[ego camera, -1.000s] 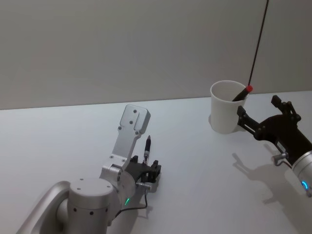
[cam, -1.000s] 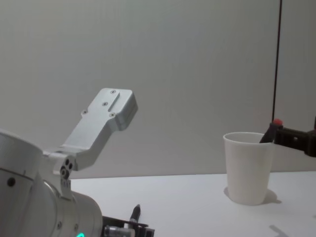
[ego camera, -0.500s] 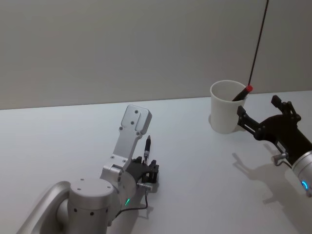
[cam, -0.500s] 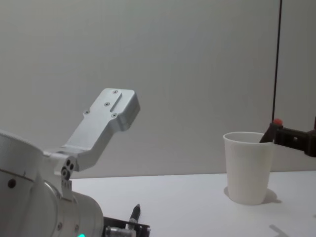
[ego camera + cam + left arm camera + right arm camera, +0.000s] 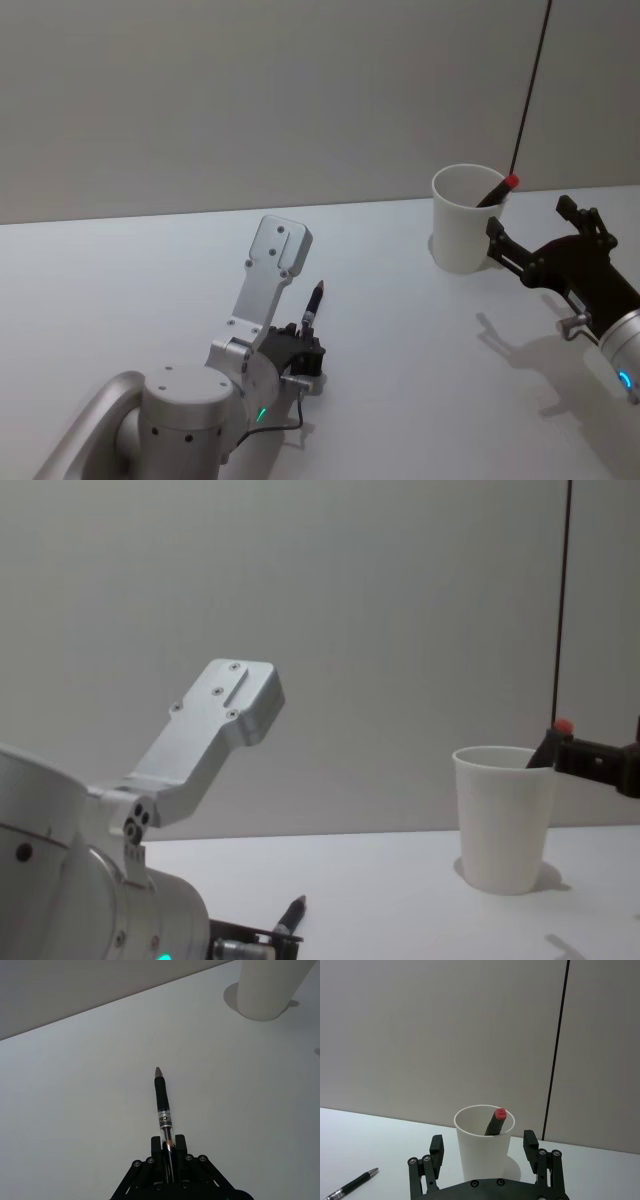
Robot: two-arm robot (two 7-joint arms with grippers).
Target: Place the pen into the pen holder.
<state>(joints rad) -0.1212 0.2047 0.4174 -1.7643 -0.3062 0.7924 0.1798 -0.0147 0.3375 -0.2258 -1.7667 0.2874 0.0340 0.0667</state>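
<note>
Clamping the slim, clear-barrelled pen [image 5: 163, 1105] is the left gripper [image 5: 169, 1147].

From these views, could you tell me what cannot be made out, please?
Red-capped marker: lower part hidden by the pen holder's wall, right wrist view.
Pen: rear end hidden inside the left hand, left wrist view.
Pen holder's rim: cut off by the edge, left wrist view.
</note>
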